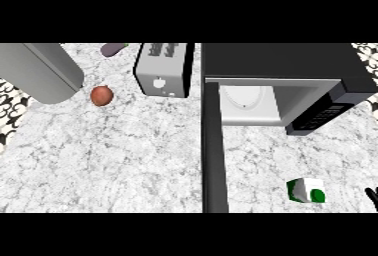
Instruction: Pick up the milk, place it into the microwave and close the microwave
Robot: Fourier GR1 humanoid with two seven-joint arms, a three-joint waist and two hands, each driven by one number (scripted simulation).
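Note:
A small white milk carton [306, 190] with a green side and a green cap stands on the marble counter at the lower right. The black microwave [295, 80] sits at the upper right with its door [212, 147] swung wide open toward me, and its pale inside [249, 102] shows with nothing in it. Only the black fingertips of my right hand [372, 195] show at the right edge, a short way right of the carton and apart from it. My left hand is out of view.
A silver toaster [164, 69] stands left of the microwave. A reddish-brown round fruit [102, 95] lies beside a big grey cylinder [40, 70] at the upper left. A purple vegetable [113, 48] lies at the back. The counter's left edge borders a patterned floor [11, 107].

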